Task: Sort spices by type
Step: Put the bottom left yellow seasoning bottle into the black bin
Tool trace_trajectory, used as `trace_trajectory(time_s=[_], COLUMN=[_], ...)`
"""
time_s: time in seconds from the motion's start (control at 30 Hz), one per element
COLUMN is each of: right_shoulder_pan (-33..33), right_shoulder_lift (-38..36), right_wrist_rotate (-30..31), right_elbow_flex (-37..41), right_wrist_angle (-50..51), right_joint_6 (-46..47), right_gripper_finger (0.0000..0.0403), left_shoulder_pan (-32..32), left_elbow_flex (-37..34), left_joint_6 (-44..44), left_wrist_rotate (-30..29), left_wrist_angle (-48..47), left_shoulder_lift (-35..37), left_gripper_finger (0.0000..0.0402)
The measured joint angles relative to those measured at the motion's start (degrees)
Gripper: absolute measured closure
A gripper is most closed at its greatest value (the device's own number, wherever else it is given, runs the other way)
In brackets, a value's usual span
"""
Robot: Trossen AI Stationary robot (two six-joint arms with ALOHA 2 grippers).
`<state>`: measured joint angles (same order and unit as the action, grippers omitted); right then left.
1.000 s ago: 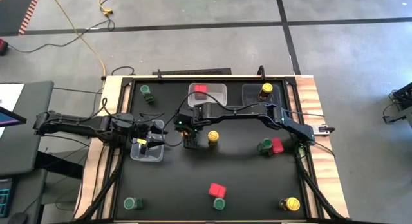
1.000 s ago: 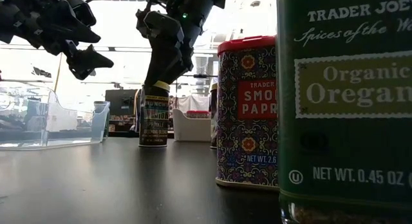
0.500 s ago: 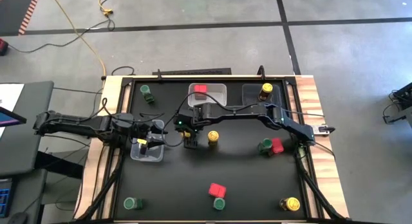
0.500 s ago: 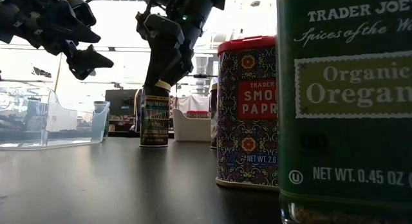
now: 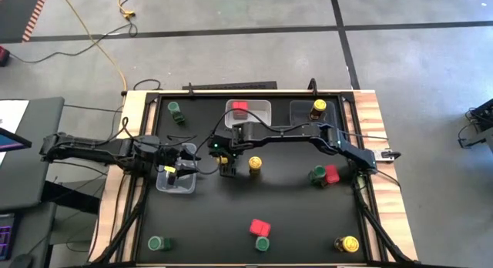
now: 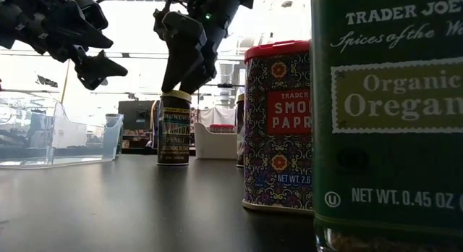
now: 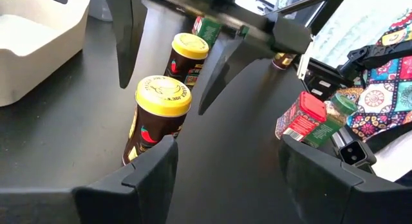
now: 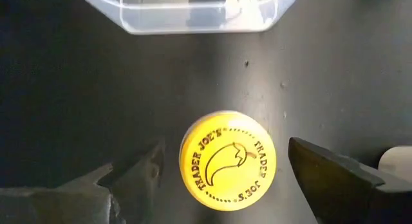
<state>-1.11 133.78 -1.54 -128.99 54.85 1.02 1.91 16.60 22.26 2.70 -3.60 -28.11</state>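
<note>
Little has shifted on the black table (image 5: 208, 222) since a second ago: in the low view the right gripper (image 6: 189, 77) has risen slightly, so its fingertips now hang just over the yellow lid of the chili jar (image 6: 173, 128) instead of reaching down past the lid's rim, and the jar stands upright in nearly the same spot. From the right wrist view the right gripper is spread wide, one finger (image 8: 138, 169) on each side of that lid and clear of it, the jar sitting near the edge of a clear tray (image 8: 193, 11). The left gripper (image 5: 182, 167) hovers over the clear tray at the table's left side, unchanged, its fingers (image 7: 151, 169) parted and holding nothing. Elsewhere the spices lie as before: a second yellow-lidded jar (image 5: 255, 165) just right of the gripped-at one, a red box (image 5: 240, 108) in the middle far tray, a yellow-lidded jar (image 5: 318, 108) in the far right tray, a green-lidded jar (image 5: 316, 175) touching a red box (image 5: 331, 174), and others scattered along the near edge. In the high view the right arm hides most of the chili jar. The low view cuts off the oregano jar (image 6: 387, 122) at the frame edge, and the paprika tin (image 6: 278, 125) blocks whatever stands behind it.
</note>
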Motion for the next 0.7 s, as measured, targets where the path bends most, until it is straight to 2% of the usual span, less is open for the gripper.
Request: trace_trajectory(time_s=[0.37,0.5,0.7], right_shoulder_pan=[-1.7,-2.4,-3.3], right_shoulder_lift=[-3.6,-5.6,-8.1], right_wrist_rotate=[0.0,0.0,0.1], right_elbow_flex=[0.0,0.0,0.0], right_wrist_angle=[1.4,3.3,7.7], right_joint_6=[3.3,7.3,6.9], right_gripper_finger=[0.0046,0.0046,0.0046], left_shoulder_pan=[0.0,0.0,0.0], left_elbow_flex=[0.0,0.0,0.0], left_joint_6=[0.0,-0.1,-1.2], left_wrist_rotate=[0.0,0.0,0.0], left_wrist_angle=[-0.2,-0.5,-0.1], left_shoulder_lift=[0.0,0.0,-0.6], left_gripper_finger=[0.0148,0.0148,0.0148])
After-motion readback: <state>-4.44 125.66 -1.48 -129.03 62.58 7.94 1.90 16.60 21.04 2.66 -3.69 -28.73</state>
